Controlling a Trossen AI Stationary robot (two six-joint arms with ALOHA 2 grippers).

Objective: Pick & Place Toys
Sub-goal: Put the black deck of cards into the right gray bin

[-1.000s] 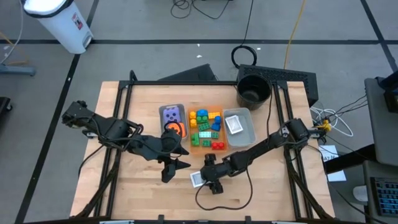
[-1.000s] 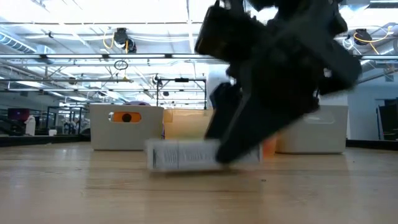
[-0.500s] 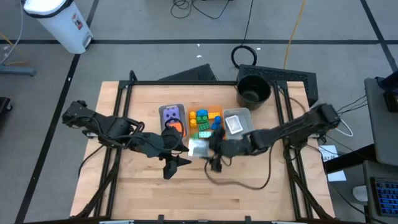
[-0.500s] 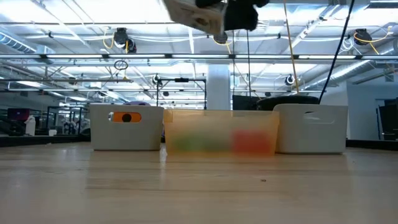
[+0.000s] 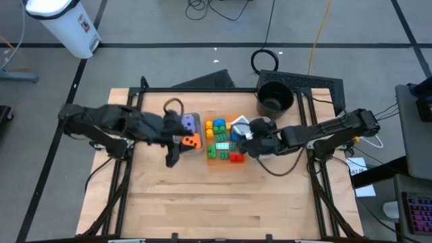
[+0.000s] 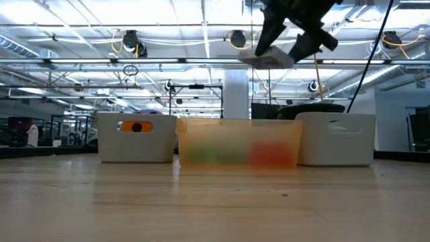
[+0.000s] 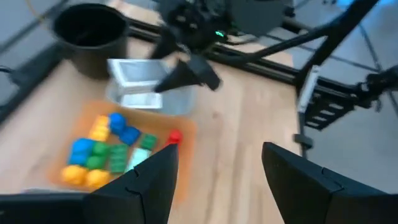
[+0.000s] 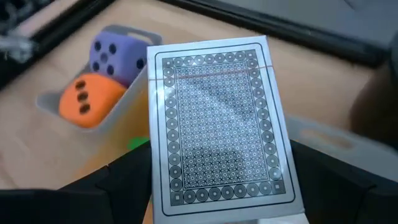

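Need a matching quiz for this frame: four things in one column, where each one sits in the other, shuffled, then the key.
Things:
1. orange spotted die
2. patterned whitish card
3. black round bucket
4. small plastic bricks

Places:
A. middle orange tray
B. held in the right gripper, above the trays
C. left grey tray, beside the purple spotted die
D. far table corner on the right arm's side

Pairs: 1-C, 2-B, 3-D, 4-A
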